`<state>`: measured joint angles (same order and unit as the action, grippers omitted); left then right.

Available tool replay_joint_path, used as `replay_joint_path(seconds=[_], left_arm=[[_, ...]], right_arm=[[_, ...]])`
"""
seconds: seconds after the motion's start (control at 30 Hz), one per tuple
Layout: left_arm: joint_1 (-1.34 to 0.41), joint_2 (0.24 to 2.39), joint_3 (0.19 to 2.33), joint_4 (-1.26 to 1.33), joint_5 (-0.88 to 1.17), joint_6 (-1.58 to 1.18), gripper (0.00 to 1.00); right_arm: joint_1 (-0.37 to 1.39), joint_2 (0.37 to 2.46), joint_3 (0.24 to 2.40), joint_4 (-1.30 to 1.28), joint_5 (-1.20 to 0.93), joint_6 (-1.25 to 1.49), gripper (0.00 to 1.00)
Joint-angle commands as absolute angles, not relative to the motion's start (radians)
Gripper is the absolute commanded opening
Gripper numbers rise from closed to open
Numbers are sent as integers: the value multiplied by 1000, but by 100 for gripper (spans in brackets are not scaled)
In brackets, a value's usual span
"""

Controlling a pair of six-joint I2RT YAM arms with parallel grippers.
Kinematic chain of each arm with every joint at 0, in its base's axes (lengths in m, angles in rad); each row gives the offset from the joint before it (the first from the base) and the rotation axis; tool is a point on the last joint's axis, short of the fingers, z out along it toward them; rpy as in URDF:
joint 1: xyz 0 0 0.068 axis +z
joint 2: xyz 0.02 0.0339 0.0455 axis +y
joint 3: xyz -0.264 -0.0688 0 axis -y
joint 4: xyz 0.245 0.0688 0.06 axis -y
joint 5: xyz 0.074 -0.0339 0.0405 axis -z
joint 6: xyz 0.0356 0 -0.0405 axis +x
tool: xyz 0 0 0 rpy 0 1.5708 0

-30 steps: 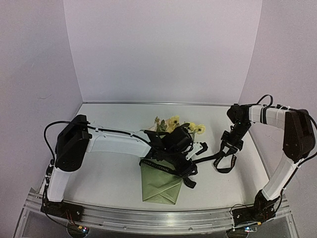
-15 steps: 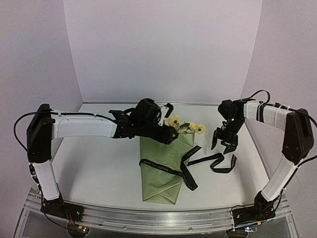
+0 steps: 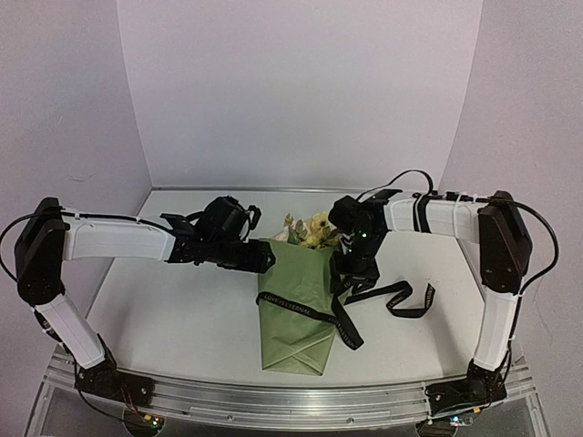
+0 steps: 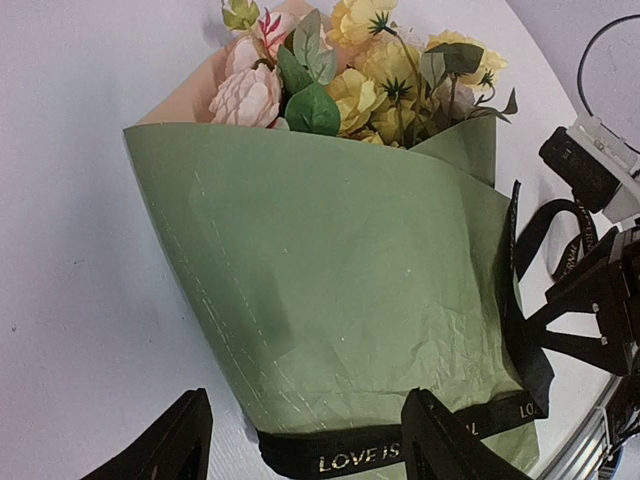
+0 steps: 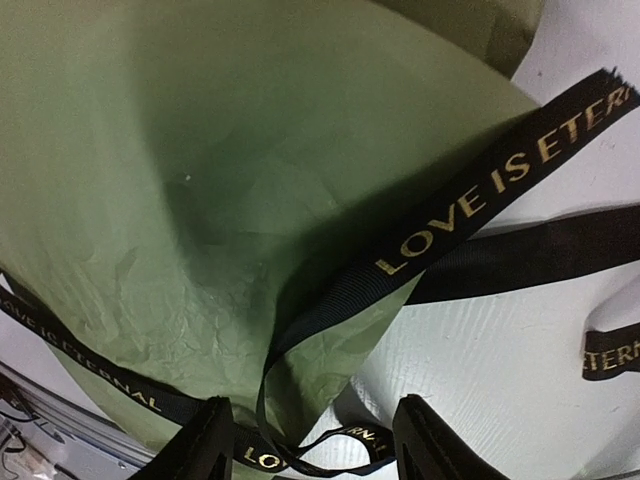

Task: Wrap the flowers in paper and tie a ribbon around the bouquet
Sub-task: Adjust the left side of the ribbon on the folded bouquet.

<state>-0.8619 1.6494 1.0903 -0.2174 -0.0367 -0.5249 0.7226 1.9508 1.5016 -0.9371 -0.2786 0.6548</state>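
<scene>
The bouquet lies in mid-table: olive-green paper (image 3: pixel 296 337) folded into a cone, with yellow flowers (image 3: pixel 311 229) poking out at its far end. A black ribbon (image 3: pixel 401 293) with pale lettering crosses the cone and trails right in loose loops. My left gripper (image 3: pixel 262 259) is open at the cone's upper left edge. In the left wrist view its gripper (image 4: pixel 310 455) straddles the paper (image 4: pixel 340 270) and ribbon (image 4: pixel 380 455), below the flowers (image 4: pixel 360 70). My right gripper (image 3: pixel 351 278) is open at the cone's right edge. Its wrist view shows the gripper (image 5: pixel 315 450) over a slack ribbon (image 5: pixel 470 200) and paper (image 5: pixel 200 180).
The white table (image 3: pixel 182 309) is closed in by pale walls at the back and both sides. A metal rail (image 3: pixel 291 405) runs along the near edge. The ribbon's loose loops lie on the table right of the cone.
My left arm has drawn back leftward off the bouquet's middle to its upper left edge. My right gripper has let go of the ribbon's right loop and moved left to the cone's right edge.
</scene>
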Motion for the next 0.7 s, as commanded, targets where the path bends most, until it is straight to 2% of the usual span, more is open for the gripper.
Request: replay_joint_path(seconds=[0.0, 0.2, 0.37, 0.5, 0.67], left_arm=[[-857, 1601, 1089, -199, -29, -533, 67], [-856, 1604, 1079, -182, -9, -529, 67], [-856, 1598, 1065, -166, -3, -531, 66], [-856, 1593, 1049, -152, -4, -531, 66], [-856, 1597, 1045, -140, 53, -519, 66]], right_arm=[[742, 1984, 1561, -950, -263, 677, 47], [742, 1992, 1541, -946, -265, 692, 25], [743, 1963, 1517, -947, -253, 696, 1], [743, 1893, 1451, -949, -218, 705, 0], [775, 1698, 1248, -954, -90, 747, 0]])
